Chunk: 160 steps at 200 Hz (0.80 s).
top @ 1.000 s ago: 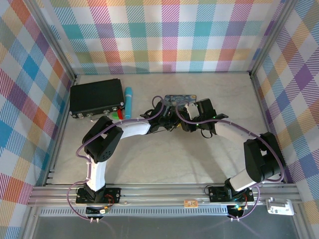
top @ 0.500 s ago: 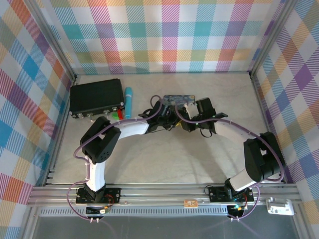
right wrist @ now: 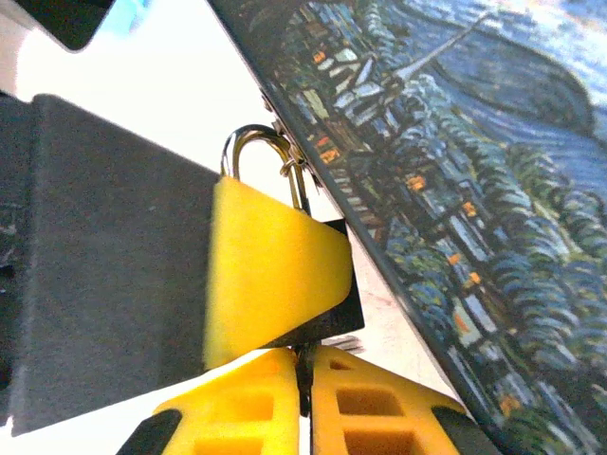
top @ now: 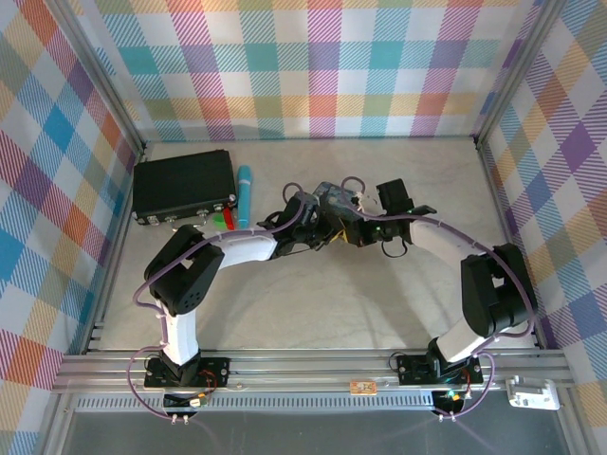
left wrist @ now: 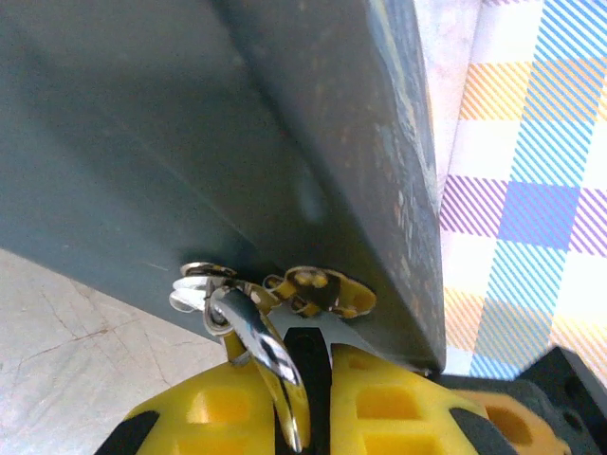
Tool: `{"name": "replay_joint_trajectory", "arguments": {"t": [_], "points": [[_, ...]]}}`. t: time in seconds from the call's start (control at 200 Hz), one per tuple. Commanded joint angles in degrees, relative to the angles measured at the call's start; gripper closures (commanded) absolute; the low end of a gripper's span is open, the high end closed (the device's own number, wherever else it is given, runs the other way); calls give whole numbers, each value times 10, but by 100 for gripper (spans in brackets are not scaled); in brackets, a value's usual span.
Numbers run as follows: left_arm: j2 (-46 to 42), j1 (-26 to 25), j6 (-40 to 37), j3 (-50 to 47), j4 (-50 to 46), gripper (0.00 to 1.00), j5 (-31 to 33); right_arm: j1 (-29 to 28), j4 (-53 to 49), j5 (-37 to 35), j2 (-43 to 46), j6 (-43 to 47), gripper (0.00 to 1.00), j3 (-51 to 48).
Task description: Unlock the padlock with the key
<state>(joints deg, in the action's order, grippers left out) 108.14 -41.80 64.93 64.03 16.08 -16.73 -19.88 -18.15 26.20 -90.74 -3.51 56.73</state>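
Your right gripper (right wrist: 303, 372): jaws pinching small key at tiny dark-bodied padlock (right wrist: 329, 325). Its thin silvery shackle (right wrist: 254, 138) hangs on latch at near edge of blue-and-yellow painted box (right wrist: 455, 190), mid-table. Your left gripper (left wrist: 305, 365): jaws pressed on that padlock, under box. 2 grippers close together.

Arms bend inward — left claw (left wrist: 303, 379) and right claw (right wrist: 305, 379) close together, each pinched closed.

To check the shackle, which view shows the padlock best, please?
Right wrist: the padlock shows its shackle and dark body beside the painted box. Left wrist shows a silvery loop; top view, too small to tell.
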Motion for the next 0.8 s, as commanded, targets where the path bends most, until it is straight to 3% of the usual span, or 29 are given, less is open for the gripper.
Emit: {"name": "replay_joint_trajectory", "arguments": {"t": [0.0, 0.21, 0.48, 0.795], "points": [[-21, -7, -66, -29, 35, 100, -38, 25, 25, 73, -13, -37, 100, 23], [-1, -7, -60, -34, 67, 100, -31, 30, 22, 95, -28, -55, 100, 27], [18, -5, -40, -6, 19, 100, 48, 30, -1, 35, 40, -46, 60, 2], [68, -16, 18, 3, 69, 100, 117, 30, -32, -86, 119, -83, 55, -52]]}}
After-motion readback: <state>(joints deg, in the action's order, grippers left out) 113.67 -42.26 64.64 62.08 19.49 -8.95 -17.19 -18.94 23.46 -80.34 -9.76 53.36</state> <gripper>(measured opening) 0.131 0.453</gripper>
